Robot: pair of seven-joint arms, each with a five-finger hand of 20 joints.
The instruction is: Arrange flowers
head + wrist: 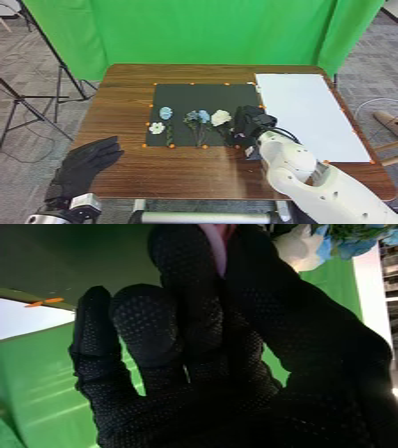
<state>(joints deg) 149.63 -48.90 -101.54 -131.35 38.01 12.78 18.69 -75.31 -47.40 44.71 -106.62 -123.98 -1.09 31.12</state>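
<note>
right hand [253, 117] is pinching a pink petal [218, 249] thumb to finger (white flower [298, 246] near that thumb); left hand [89, 156] is showing relaxed fingers.

You have a brown wooden bench [178, 175] with rounded far corners before you. On it, you see a dark mat [191, 92] lying flat, and to your right a long white sheet [311, 115] lies just beside it. Small orange marks [205, 146] dot the edges of both. Across the mat, from your left, you find a pale blue flower [166, 113] with a small white flower [157, 128] nearer you, then blue blooms [203, 116] and a fuller white bloom [220, 117].
</note>
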